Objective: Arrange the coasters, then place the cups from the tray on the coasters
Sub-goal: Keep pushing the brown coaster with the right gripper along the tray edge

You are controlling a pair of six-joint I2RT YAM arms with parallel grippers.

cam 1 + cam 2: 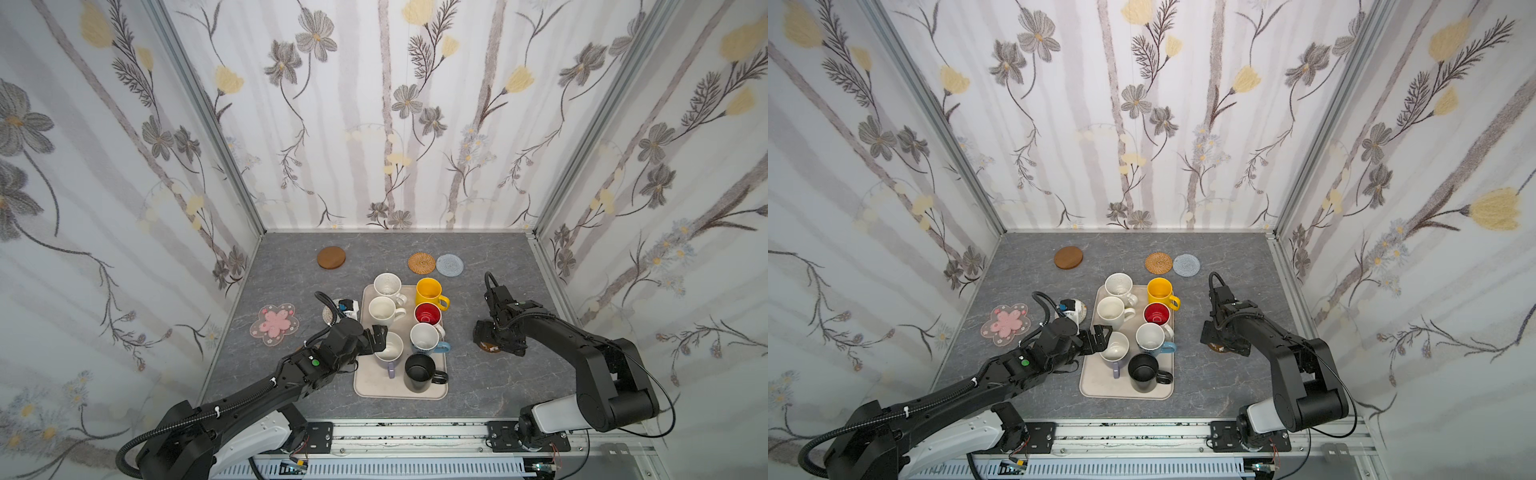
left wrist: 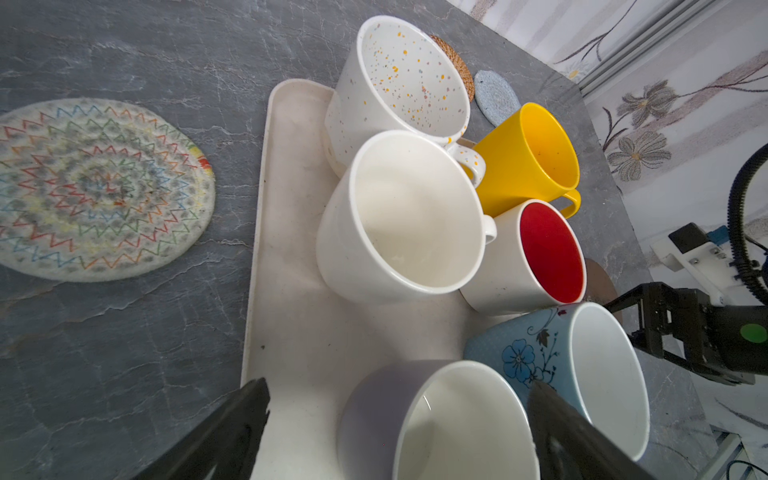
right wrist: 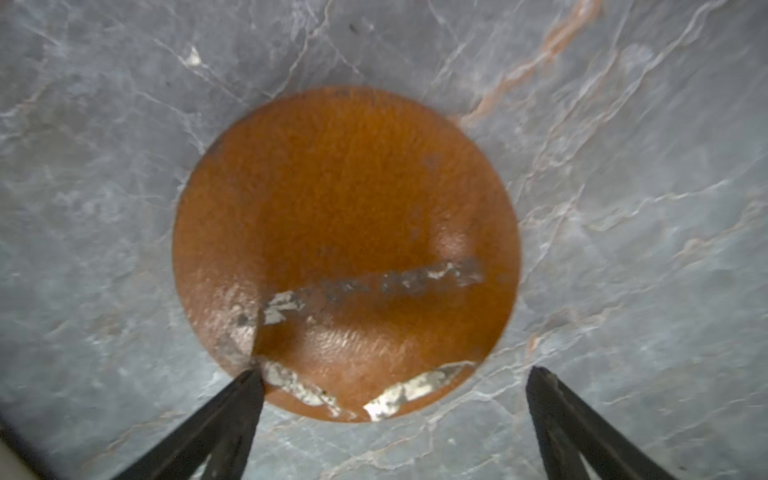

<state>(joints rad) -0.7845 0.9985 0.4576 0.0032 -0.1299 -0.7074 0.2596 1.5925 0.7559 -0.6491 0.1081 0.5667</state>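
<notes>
Grey marbled tabletop (image 1: 478, 386) | tray (image 1: 368, 384) at centre, seven mugs (image 1: 384, 311) aboard, none on coasters (image 1: 331, 257) yet | left gripper (image 2: 395, 399) jaws wide, flanking lavender mug (image 2: 370, 403) — likely lining up a lift | right gripper (image 3: 392, 372) spread wide above amber coaster (image 3: 345, 232), 3 o'clock of tray — probably to reposition it

Grey marbled table (image 1: 478, 386) holding a beige tray (image 1: 399, 395), with coasters around it: wooden disc (image 1: 331, 257), rattan disc (image 1: 421, 263), blue round (image 1: 449, 265), pink flower (image 1: 274, 324), crocheted round (image 2: 97, 189), amber disc (image 3: 345, 232).
</notes>
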